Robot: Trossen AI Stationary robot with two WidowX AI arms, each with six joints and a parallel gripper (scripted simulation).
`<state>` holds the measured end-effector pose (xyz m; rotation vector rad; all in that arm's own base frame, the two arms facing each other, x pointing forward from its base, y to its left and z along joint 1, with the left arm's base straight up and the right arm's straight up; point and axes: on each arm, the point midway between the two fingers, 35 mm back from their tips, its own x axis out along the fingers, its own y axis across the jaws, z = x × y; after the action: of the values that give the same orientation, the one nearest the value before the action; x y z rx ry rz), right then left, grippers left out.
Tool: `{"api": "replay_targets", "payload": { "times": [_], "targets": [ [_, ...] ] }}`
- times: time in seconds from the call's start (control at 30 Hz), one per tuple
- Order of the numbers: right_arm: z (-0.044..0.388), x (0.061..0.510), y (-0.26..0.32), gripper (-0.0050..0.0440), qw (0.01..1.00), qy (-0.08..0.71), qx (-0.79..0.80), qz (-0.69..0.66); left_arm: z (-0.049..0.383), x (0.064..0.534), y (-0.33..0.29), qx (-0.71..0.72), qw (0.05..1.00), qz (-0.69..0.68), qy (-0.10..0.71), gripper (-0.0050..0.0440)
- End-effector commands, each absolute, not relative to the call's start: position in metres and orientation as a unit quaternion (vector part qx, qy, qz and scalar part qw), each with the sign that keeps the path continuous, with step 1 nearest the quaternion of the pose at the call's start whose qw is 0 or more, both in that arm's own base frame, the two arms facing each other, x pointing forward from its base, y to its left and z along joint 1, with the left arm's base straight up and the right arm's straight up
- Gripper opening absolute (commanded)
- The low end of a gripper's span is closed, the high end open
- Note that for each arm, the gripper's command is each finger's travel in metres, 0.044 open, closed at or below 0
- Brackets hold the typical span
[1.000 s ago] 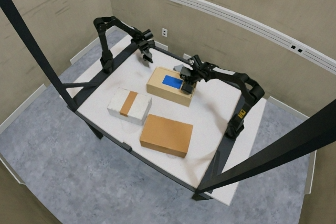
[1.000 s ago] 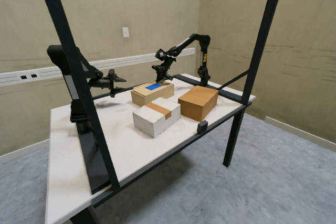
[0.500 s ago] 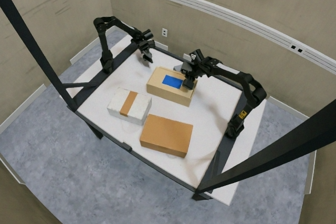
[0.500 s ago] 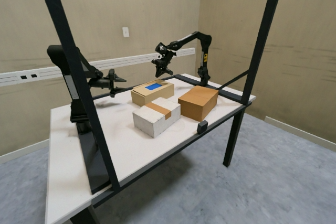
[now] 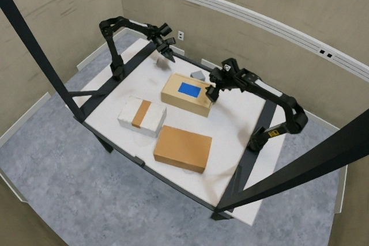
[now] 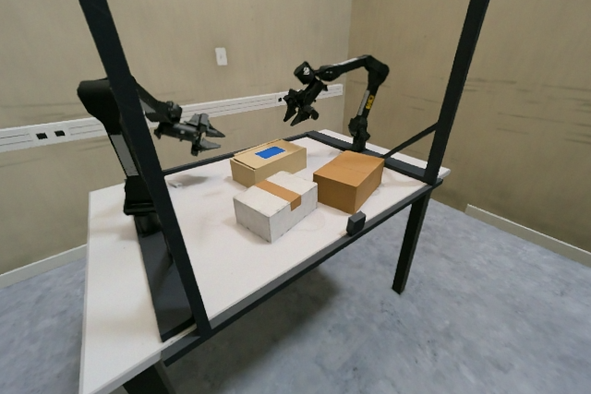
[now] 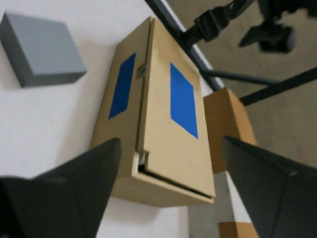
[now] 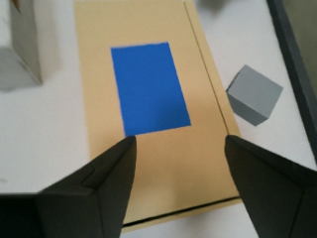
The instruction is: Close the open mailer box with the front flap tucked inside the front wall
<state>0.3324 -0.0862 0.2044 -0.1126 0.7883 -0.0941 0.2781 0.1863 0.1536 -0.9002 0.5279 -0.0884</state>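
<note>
The tan mailer box stands flat with its lid down; a blue label is on top. In the left wrist view a narrow dark gap shows under the lid's near end and a small opening at the front corner. The front flap and side flaps are mostly hidden. My left gripper is open, off the box's left end. My right gripper is open above its right end, holding nothing.
A grey block stands close by the box's front wall. A white box with a brown band and a brown box stand on the other side. The black frame borders the table.
</note>
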Motion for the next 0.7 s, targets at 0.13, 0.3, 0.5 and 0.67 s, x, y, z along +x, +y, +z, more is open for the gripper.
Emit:
{"api": "replay_targets", "payload": {
  "times": [0.13, 0.3, 0.5, 0.67],
  "targets": [
    [0.241, 0.303, -0.059, 0.024, 0.95, 0.304, 0.008, -0.07, 0.202, 0.32, 0.169, -0.304, 0.902, -0.023, 0.306, 0.03],
    [0.244, 0.299, -0.055, 0.024, 0.953, 0.294, 0.022, -0.074, 0.25, 0.344, 0.139, -0.214, 0.924, -0.009, 0.315, 0.03],
    [0.244, 0.298, -0.055, 0.024, 0.953, 0.293, 0.023, -0.074, 0.309, 0.358, 0.097, -0.125, 0.945, 0.011, 0.303, 0.03],
    [0.248, 0.298, -0.055, 0.024, 0.954, 0.289, 0.023, -0.075, 0.34, 0.359, 0.075, -0.086, 0.954, 0.02, 0.286, 0.03]
  ]
}}
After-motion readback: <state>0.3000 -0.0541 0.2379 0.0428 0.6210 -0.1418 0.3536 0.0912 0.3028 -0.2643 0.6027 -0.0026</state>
